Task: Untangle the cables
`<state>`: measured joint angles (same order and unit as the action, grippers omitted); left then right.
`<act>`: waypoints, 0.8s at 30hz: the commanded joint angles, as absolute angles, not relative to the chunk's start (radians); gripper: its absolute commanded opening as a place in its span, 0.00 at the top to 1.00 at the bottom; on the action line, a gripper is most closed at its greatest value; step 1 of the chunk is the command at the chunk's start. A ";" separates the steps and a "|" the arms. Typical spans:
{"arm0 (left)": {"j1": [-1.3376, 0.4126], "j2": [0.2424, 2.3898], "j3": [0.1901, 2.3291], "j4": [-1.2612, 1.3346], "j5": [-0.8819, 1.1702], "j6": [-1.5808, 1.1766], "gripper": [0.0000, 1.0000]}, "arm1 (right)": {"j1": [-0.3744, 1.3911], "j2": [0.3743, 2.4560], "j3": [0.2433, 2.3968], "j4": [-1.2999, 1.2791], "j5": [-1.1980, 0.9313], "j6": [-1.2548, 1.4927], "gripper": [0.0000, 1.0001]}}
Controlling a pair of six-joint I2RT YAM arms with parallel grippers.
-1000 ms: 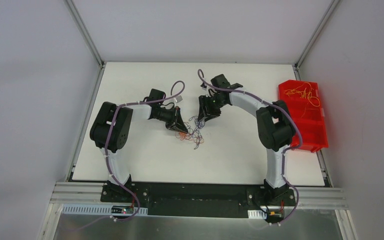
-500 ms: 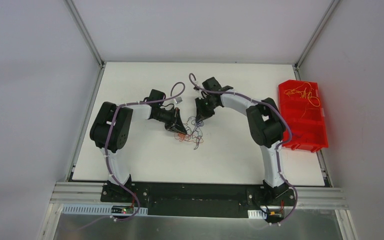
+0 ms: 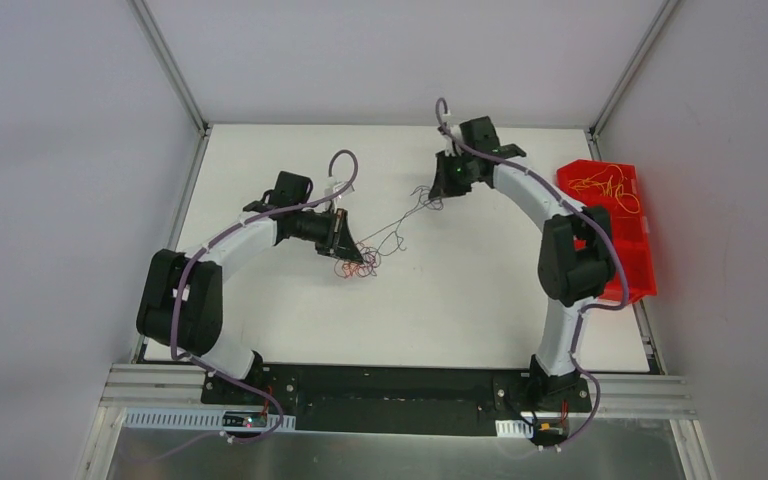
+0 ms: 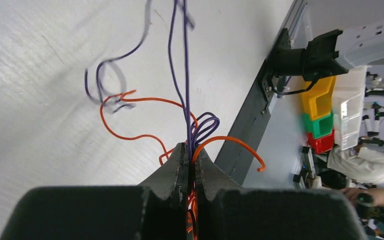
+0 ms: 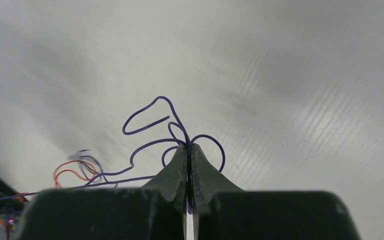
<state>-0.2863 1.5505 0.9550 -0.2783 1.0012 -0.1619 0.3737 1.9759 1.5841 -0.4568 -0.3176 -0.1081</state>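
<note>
Roughly mid-desk, a bit left of centre in the top view, lies the loose knot of thin flexible cables (image 3: 362, 264): orange, red, purple & dark strands. The left claw (image 4: 190, 148) is clenched on the knot's upper-left edge. Its wrist view shows the jaws pressed together w/ a thin purple cable (image 4: 185, 75) and a thin orange cable (image 4: 125, 136) pinched between them. The right claw (image 5: 189, 146), upper centre-right in the top view, is also clenched. It grips the purple cable's other end, w/ small loops fanning round its tips.

Edges & room:
- The white desk (image 3: 460, 310) shows a broad bare stretch between the knot and the near edge at the bottom.
- The right claw is near the far edge, top of frame.
- The left arm's elbow sits by the left edge.
- A red plastic bin (image 3: 628, 262) stands at the right edge, holding orange-yellow wires (image 3: 600, 184). The right arm's elbow overlaps the bin in view; can't tell if they touch.
- Grey walls close in on the left, far and right sides.

Orientation:
- The purple cable's long axis runs diagonally from lower left at the left claw to upper right at the right claw, drawn nearly straight.
- The rest of the knot spreads low & flat below and right of the left claw, orange loops curling outward.
</note>
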 commanded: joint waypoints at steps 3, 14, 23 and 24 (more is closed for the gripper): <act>-0.230 1.480 0.922 -0.546 0.988 0.081 1.00 | 0.209 1.835 1.739 -0.454 -0.311 -0.129 0.98; -0.117 1.514 0.935 -0.726 0.893 0.335 1.00 | 0.074 1.724 1.778 -0.461 -0.534 -0.128 0.96; -0.058 1.537 0.985 -0.867 0.825 0.545 1.00 | 0.004 1.629 1.730 -0.354 -0.788 0.034 1.00; -0.060 1.525 0.998 -0.874 0.863 0.537 1.00 | 0.008 1.614 1.688 -0.313 -0.862 0.073 1.00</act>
